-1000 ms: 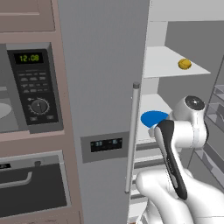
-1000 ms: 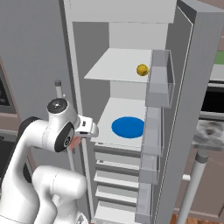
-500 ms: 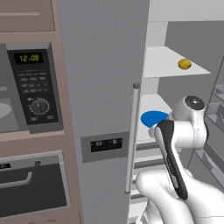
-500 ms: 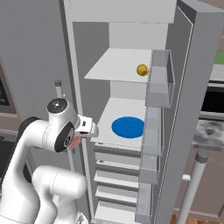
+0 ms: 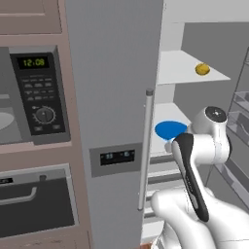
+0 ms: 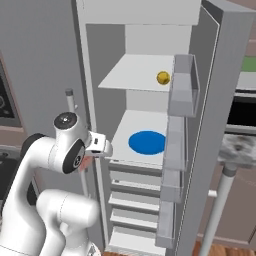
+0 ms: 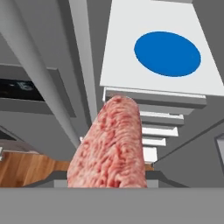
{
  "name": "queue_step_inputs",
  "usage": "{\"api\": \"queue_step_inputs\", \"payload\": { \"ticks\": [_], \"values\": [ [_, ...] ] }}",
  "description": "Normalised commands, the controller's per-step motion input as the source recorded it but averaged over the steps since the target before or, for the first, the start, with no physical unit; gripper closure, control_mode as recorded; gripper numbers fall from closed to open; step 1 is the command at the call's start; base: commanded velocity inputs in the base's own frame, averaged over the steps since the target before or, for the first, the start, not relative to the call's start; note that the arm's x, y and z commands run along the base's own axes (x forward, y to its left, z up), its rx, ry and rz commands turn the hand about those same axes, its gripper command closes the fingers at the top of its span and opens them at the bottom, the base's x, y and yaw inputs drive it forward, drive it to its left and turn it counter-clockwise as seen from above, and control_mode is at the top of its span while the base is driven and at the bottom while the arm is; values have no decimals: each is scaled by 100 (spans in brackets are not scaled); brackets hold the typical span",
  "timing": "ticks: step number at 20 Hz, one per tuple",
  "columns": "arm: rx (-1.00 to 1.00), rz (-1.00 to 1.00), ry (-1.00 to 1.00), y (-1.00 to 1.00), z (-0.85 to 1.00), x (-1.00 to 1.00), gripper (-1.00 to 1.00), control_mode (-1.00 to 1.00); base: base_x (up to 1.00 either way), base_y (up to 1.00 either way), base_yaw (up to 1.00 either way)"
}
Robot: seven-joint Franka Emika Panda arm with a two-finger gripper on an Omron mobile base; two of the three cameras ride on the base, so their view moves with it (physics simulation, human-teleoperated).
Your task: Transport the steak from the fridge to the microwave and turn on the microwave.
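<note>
Outside fridge (image 6: 150, 30), steak (image 7: 111, 146) lengthwise toward shelf

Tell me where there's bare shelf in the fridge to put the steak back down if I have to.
Middle shelf: bare white left of and behind the blue plate; the plate itself is empty. Upper shelf: bare left of the yellow item. Tightest at the lower drawers.

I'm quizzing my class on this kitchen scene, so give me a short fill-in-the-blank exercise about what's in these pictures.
1. The tool is shut on the ____.
2. The round plate on the fridge shelf is coloured ____.
3. The small yellow item sits on the shelf ____ the plate's shelf.
4. The microwave clock reads ____.

Missing words: steak; blue; above; 12:08
</note>
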Motion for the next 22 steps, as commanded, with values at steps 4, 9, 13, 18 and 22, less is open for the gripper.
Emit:
{"api": "queue_step_inputs", "payload": {
  "ticks": [4,9,13,18,22],
  "values": [
    [0,0,0,0,0,0,100,100,-48,46,-2],
    [0,0,0,0,0,0,100,100,-23,68,-9],
    [0,0,0,0,0,0,100,100,0,82,-10],
    [0,0,0,0,0,0,100,100,0,80,-10],
    [0,0,0,0,0,0,100,100,0,81,-5]
  ]
}}
